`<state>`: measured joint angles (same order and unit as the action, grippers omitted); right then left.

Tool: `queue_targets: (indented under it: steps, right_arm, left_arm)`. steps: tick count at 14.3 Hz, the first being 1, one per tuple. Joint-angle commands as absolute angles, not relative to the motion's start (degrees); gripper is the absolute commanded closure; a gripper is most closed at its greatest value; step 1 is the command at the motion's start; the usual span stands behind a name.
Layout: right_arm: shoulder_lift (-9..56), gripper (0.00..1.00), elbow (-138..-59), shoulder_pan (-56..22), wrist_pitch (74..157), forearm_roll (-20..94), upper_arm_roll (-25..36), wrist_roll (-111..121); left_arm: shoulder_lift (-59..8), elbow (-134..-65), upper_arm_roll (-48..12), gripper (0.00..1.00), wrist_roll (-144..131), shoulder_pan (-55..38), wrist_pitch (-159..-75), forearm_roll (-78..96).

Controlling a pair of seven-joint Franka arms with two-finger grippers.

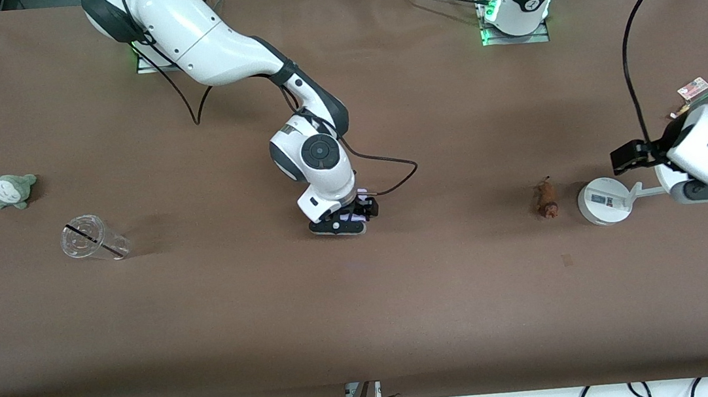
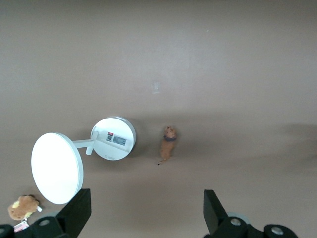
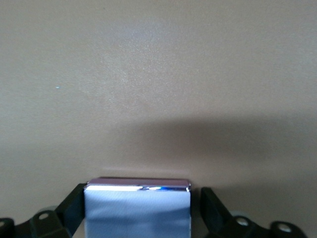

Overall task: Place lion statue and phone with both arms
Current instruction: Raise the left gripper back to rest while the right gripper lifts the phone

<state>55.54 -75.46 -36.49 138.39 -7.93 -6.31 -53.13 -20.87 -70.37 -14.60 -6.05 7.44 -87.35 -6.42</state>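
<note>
The lion statue (image 1: pixel 546 199), a tiny orange-brown figurine, lies on the brown table toward the left arm's end, beside a white stand. It also shows in the left wrist view (image 2: pixel 168 143). My left gripper (image 1: pixel 659 160) is open and empty in the air over the stand's disc (image 2: pixel 147 218). My right gripper (image 1: pixel 348 220) is low over the middle of the table and is open around the phone (image 1: pixel 360 194). In the right wrist view the pale lavender phone (image 3: pixel 137 213) fills the space between the fingers of the right gripper (image 3: pixel 138 203).
The white round-based stand (image 1: pixel 604 200) with its disc (image 2: pixel 57 168) stands beside the lion. A small teddy-like toy (image 2: pixel 22 207) lies by the disc. A grey-green plush (image 1: pixel 11 190) and a clear cup (image 1: pixel 92 239) on its side lie toward the right arm's end.
</note>
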Motion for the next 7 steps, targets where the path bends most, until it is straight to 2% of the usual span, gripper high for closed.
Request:
queue_targets:
  steps: [1, 2, 3, 4, 6, 7]
  right_arm:
    - [57.2, 0.0, -73.3, -37.4, 139.3, -8.9, -5.8, -52.2]
    - [57.2, 0.01, -73.3, -37.4, 139.3, -8.9, -5.8, -52.1]
    - [57.2, 0.1, -73.3, -37.4, 139.3, -8.9, -5.8, -52.1]
    - [57.1, 0.27, -73.3, -37.4, 139.3, -8.8, -5.8, -52.0]
    - [57.0, 0.54, -73.3, -37.2, 139.0, -8.8, -5.8, -52.0]
    - [56.7, 0.6, -73.3, -37.0, 138.8, -8.8, -5.8, -51.9]
  left_arm:
    - [-13.1, -76.5, -7.0, 0.0, -6.0, 2.5, -87.0, -2.8]
    - [-9.2, -81.5, -4.0, 0.0, -5.7, 1.2, -88.8, -1.5]
    - [-5.7, -87.4, -2.1, 0.0, -5.5, -0.1, -93.6, -0.6]
    - [-2.1, -92.6, -1.4, 0.0, -5.5, -0.8, -98.5, -0.6]
    - [-0.4, -95.4, -1.7, 0.0, -5.5, -0.8, -98.2, -1.1]
    - [-1.1, -94.4, -1.8, 0.0, -5.3, -0.7, -96.2, -1.3]
